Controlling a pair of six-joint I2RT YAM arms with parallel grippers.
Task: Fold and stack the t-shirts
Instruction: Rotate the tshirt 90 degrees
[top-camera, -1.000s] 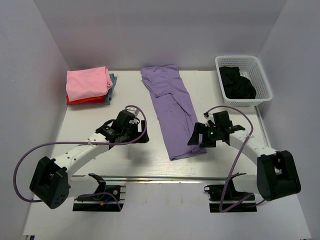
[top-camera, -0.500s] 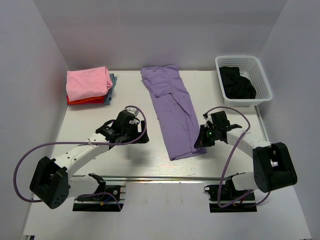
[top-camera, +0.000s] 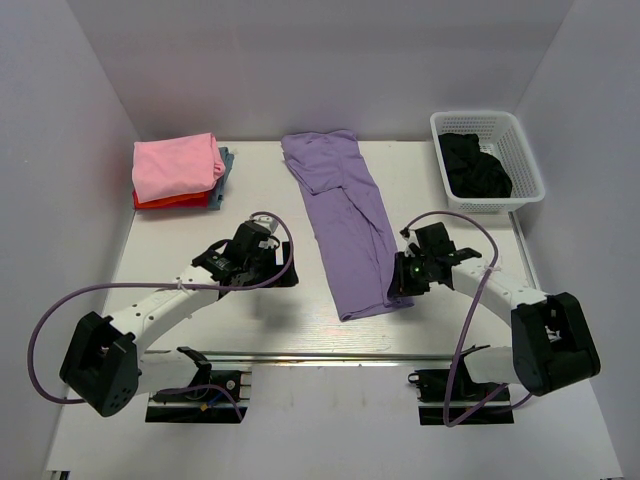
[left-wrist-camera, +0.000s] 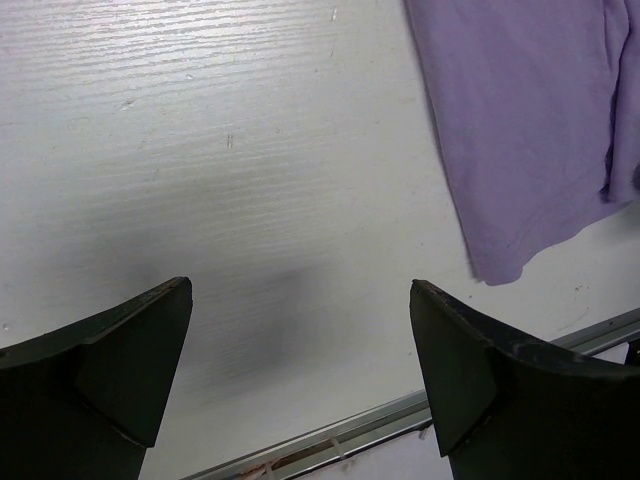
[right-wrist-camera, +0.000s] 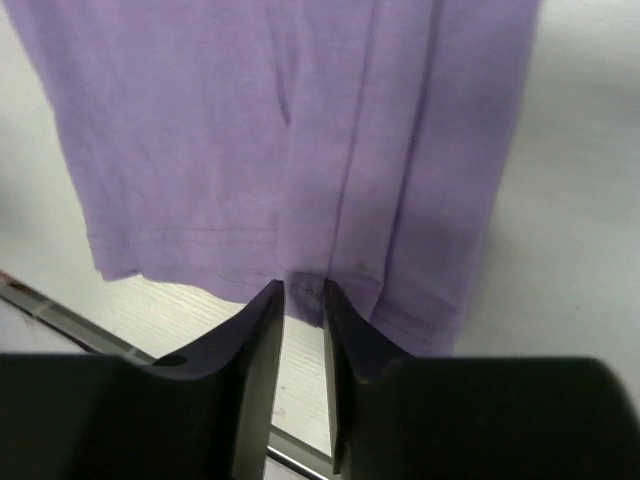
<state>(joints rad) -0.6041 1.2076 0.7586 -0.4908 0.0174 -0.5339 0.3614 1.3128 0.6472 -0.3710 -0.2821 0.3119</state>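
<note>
A lavender t-shirt (top-camera: 345, 225) (left-wrist-camera: 530, 120) (right-wrist-camera: 280, 130) lies flat as a long strip down the table's middle. My right gripper (top-camera: 400, 286) (right-wrist-camera: 303, 290) sits low at its near right corner. The jaws stand a narrow gap apart, with the shirt's hem lying between the fingertips and bare table showing through the gap behind them. My left gripper (top-camera: 278, 272) (left-wrist-camera: 300, 300) hovers wide open over bare table, left of the shirt and holding nothing. A folded stack sits at the back left: pink t-shirt (top-camera: 175, 165) on top, red (top-camera: 170, 201) beneath, grey-blue (top-camera: 226, 160) peeking out.
A white lattice basket (top-camera: 528, 170) stands at the back right with dark cloth (top-camera: 475, 165) inside. A metal rail (top-camera: 320, 355) runs along the table's near edge, on the near side of both grippers. White walls enclose the left, back and right sides.
My right gripper has stayed at the lavender shirt's near right corner and its jaws have narrowed from wide apart. The left arm has not moved.
</note>
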